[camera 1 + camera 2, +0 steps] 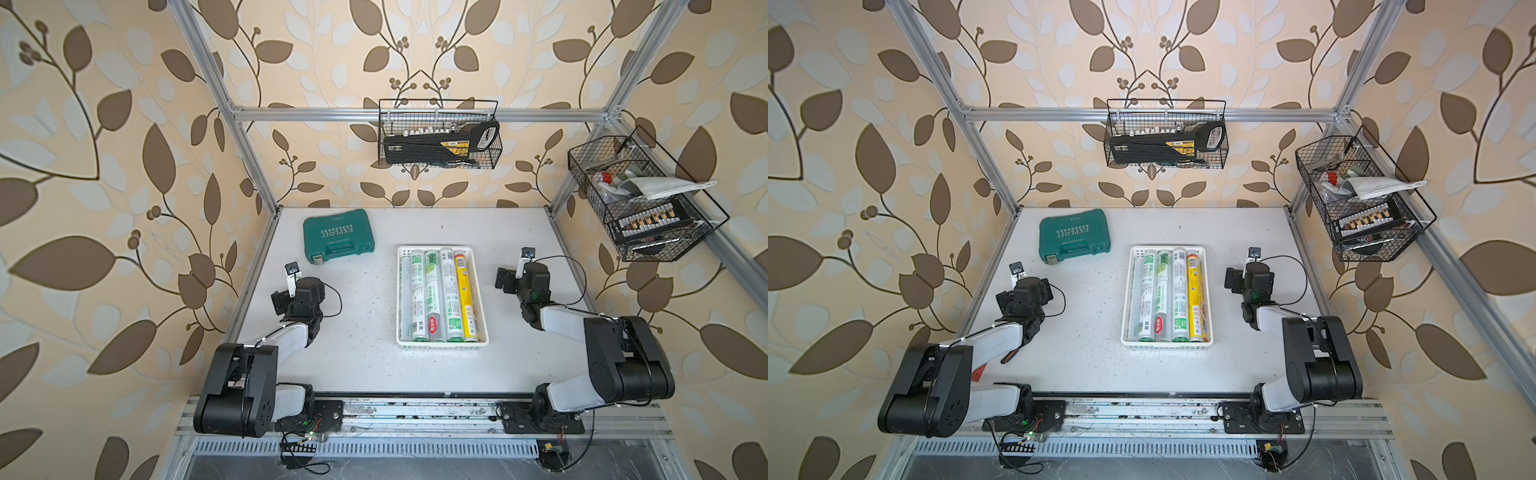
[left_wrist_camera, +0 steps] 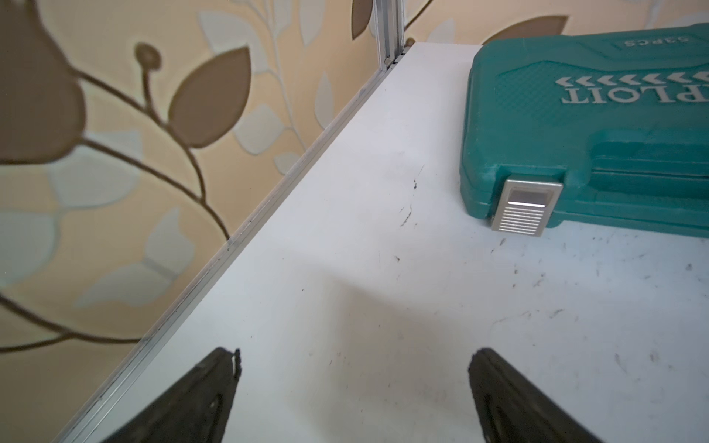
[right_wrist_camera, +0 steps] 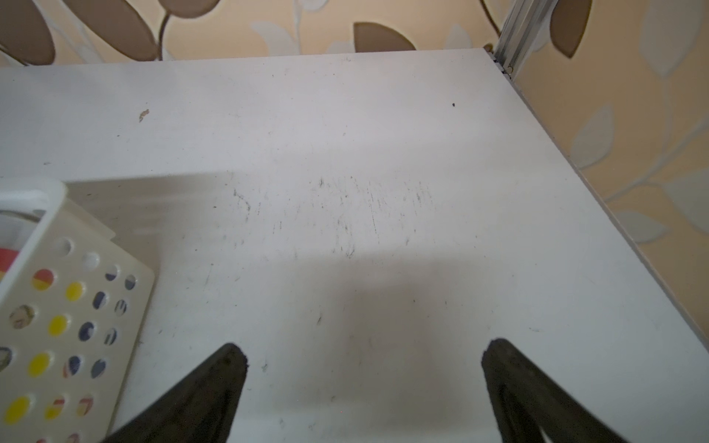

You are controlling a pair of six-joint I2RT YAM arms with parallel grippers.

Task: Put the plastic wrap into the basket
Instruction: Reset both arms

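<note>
Both top views show the shallow rectangular white plastic basket with perforated sides [image 1: 436,248] [image 1: 1167,248] standing on the scuffed white tabletop [image 1: 353,332], its long axis running from the near edge toward the back wall. The long slim cylindrical rolls of plastic wrap [image 1: 440,295] [image 1: 1167,295] lie inside it, side by side and lengthwise. Most carry silver-white and green labels, and the yellow and red roll [image 1: 465,297] [image 1: 1196,297] lies against the basket's right wall. No roll shows on the tabletop outside the basket. The basket sits between the two arms, nearer the right one. The right gripper [image 1: 503,280] [image 3: 364,349] hangs just beside the basket's far right corner, apart from it and over bare tabletop. In the right wrist view its two black fingers [image 3: 215,387] stand spread wide with nothing between them. The same view shows the basket's perforated wall [image 3: 23,191] alongside one finger, with yellow and red label colours showing through the round holes. The left gripper [image 1: 279,302] [image 2: 353,353] is well apart from the basket, near the table's left edge. Its fingers [image 2: 207,387] are likewise spread wide over bare tabletop and grip nothing. The teal hard plastic tool case [image 1: 338,235] [image 2: 594,126] lies closed beyond the left gripper, toward the back wall.
</note>
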